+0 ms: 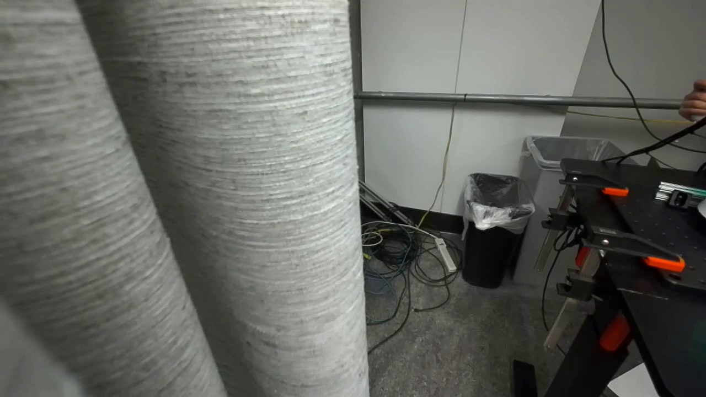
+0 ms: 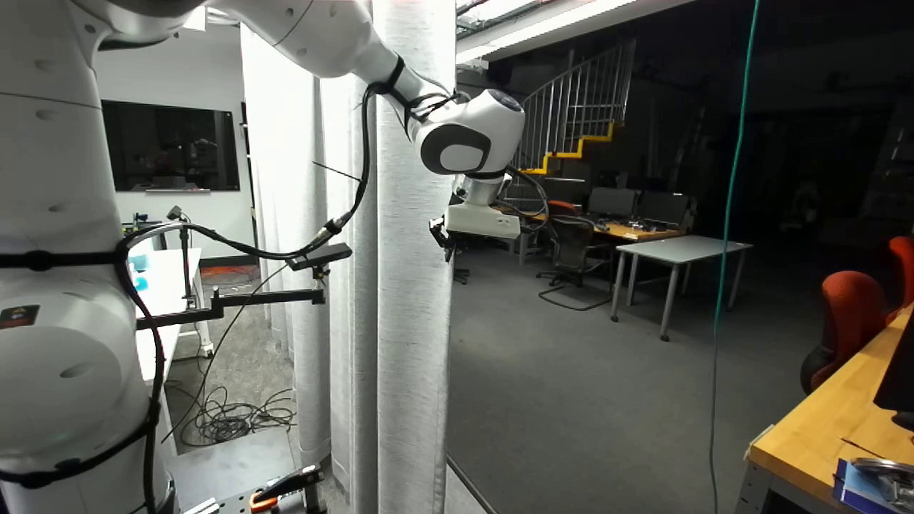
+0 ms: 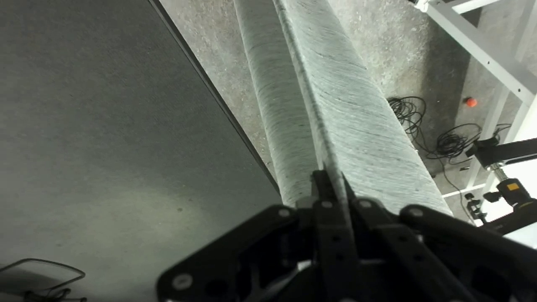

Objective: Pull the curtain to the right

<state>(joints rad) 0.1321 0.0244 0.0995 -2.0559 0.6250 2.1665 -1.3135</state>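
Observation:
The curtain (image 1: 259, 182) is a large light-grey woven drape with broad vertical folds. It fills the left half of an exterior view and hangs in the middle of an exterior view (image 2: 410, 321). In the wrist view the curtain (image 3: 369, 138) runs down away from the camera, with its thin edge standing between the fingers. My gripper (image 3: 333, 180) is shut on this edge. In an exterior view the gripper (image 2: 444, 239) is at the curtain's free edge, high above the floor; its fingers are partly hidden there. The curtain's top is out of view.
A black table with orange-tipped clamps (image 1: 634, 248), bins (image 1: 491, 237) and coiled cables (image 1: 397, 248) stand beyond the curtain. A camera arm (image 2: 271, 296) reaches near the folds. A grey table (image 2: 678, 250) and a teal cable (image 2: 735, 178) are farther off.

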